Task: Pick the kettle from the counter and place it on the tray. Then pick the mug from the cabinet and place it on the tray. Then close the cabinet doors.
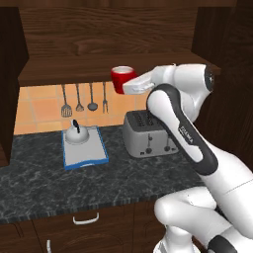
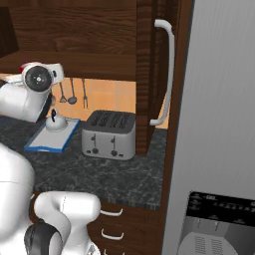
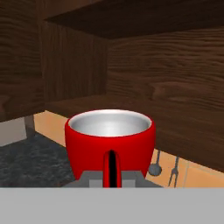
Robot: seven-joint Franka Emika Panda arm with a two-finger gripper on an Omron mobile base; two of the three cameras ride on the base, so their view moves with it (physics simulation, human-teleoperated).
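Note:
My gripper is shut on the handle of the red mug. It holds the mug upright just in front of the cabinet's shelf edge, above the counter. The small white kettle with its black handle stands on the far end of the blue-rimmed tray, to the left of and below the mug. From the right base, the kettle and tray lie just below my hand. Both cabinet doors stand open; the right one's silver bar handle faces the camera.
A boxy silver toaster stands on the counter right of the tray, below my forearm. Several utensils hang on the tiled wall under the shelf. A grey fridge closes off the right side. Wood drawers run below the counter.

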